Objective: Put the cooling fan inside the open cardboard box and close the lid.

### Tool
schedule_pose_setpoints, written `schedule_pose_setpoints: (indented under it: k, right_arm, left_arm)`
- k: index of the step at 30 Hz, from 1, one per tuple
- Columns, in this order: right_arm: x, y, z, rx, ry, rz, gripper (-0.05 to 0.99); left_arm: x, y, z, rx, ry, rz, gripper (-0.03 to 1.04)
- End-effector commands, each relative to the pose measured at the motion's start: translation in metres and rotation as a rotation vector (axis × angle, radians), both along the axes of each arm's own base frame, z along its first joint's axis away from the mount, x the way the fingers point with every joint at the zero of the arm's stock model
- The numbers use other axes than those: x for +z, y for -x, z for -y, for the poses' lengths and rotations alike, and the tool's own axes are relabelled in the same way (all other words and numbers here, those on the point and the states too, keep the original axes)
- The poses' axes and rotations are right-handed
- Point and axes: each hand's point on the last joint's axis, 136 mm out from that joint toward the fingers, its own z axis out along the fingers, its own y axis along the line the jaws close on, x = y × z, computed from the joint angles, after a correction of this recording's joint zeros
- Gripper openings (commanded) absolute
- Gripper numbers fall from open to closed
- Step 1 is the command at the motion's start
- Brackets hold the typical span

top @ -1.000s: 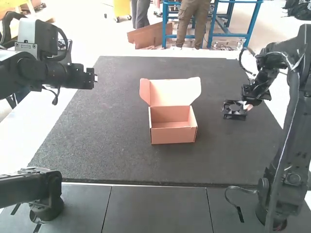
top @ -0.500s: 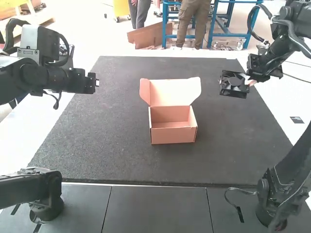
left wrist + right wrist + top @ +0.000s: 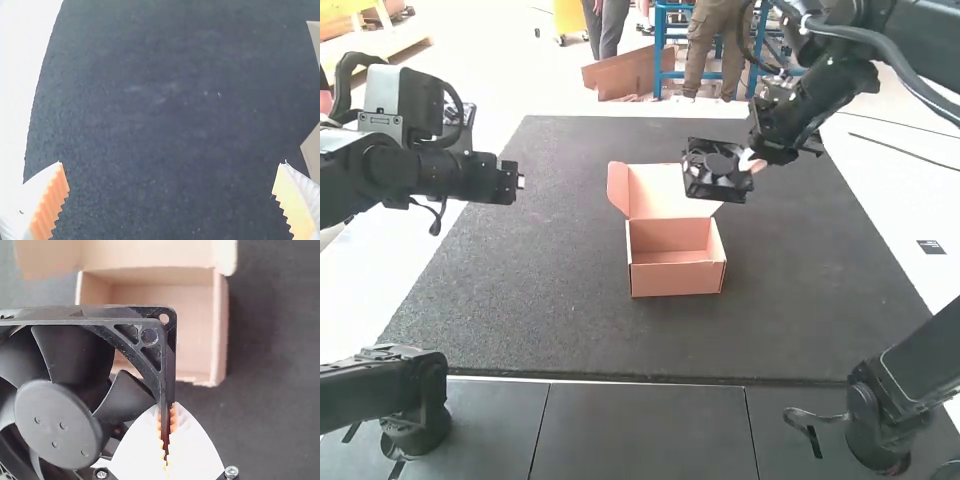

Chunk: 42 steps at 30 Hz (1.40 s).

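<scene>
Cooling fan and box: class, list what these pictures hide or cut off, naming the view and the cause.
Right wrist view: the picture's edge cuts off part of the cooling fan; the fan covers part of the box interior.
High view: the fan overlaps a lid corner.
Left wrist view: the picture's edge cuts off nearly all of the box.

No readable text, label or number on cooling fan [image 3: 717, 172] or cardboard box [image 3: 676, 270].

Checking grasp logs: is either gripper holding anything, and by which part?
The right gripper pinches the cooling fan by one side of its square frame. The left gripper is open, holding nothing.
</scene>
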Motion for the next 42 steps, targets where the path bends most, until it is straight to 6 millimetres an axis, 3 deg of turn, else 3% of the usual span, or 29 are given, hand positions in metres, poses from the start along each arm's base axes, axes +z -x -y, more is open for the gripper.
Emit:
schedule_pose_setpoints:
  k: [1,5,20,32,42]
  right_arm:
    - [0.012,0.007,-0.025,0.008,-0.049,-0.007,-0.01]
    - [0.001,0.009,-0.044,0.04,-0.035,-0.04,-0.01]
    - [-0.053,-0.025,-0.08,0.084,0.054,-0.086,-0.01]
    - [-0.102,-0.057,-0.074,0.076,0.173,-0.084,-0.01]
    - [-0.142,-0.075,-0.052,0.041,0.297,-0.102,-0.01]
  left_arm:
    - [0.01,0.003,0.003,-0.03,-0.003,0.03,0.97]
    - [0.011,0.007,0.003,-0.037,-0.008,0.029,0.97]
    - [0.014,0.011,0.003,-0.038,-0.003,0.039,0.97]
    - [0.019,0.009,0.003,-0.036,0.001,0.056,0.97]
    - [0.021,0.009,0.002,-0.033,0.004,0.057,0.97]
